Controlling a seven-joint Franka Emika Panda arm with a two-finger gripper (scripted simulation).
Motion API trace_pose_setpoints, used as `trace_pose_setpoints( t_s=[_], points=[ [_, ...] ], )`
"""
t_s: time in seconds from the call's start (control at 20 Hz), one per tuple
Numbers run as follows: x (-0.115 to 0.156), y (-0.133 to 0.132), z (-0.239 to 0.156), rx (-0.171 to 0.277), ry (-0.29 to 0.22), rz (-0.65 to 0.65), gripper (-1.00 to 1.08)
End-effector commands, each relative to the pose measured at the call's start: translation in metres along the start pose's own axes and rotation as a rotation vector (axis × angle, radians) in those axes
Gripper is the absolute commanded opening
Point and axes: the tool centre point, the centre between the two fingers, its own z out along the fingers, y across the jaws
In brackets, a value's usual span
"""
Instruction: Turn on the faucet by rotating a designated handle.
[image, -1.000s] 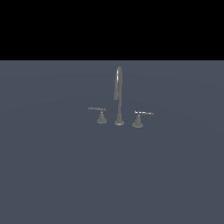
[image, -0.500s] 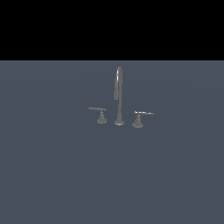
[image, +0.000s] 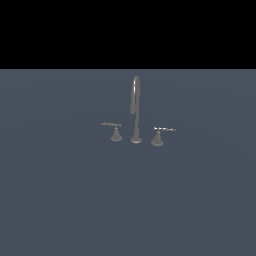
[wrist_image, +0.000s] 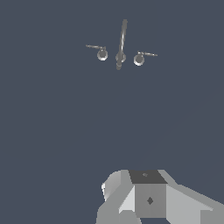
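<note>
The faucet (image: 135, 112) is a small dull-grey set on the dark floor, with a tall gooseneck spout on a round base. The handle (image: 114, 131) is the darker lever at the exterior view's left of the spout. Its twin (image: 159, 135), with whitish highlights, stands at the right. In the wrist view the faucet (wrist_image: 121, 43) appears from above, with the handle (wrist_image: 101, 52) and the twin (wrist_image: 140, 57) on either side. My gripper (wrist_image: 145, 186) shows only partly at the frame's edge, far from the faucet and touching nothing. The arm is absent from the exterior view.
A flat, dark blue-grey floor (image: 75, 200) stretches around the faucet in every direction. A black band fills the area above it in the exterior view. No other objects show.
</note>
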Motion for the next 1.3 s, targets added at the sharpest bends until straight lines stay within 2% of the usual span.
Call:
trace_pose_setpoints(
  t_s=[0.0,0.35,0.75,1.25],
  points=[
    [0.008,-0.002,0.002,0.011,-0.002,0.024,-1.0],
    [0.045,-0.011,0.012,0.057,-0.016,0.136,-1.0],
    [0.106,-0.027,0.038,0.114,-0.047,0.34,-1.0],
    [0.18,-0.047,0.089,0.149,-0.09,0.623,-1.0]
  ],
)
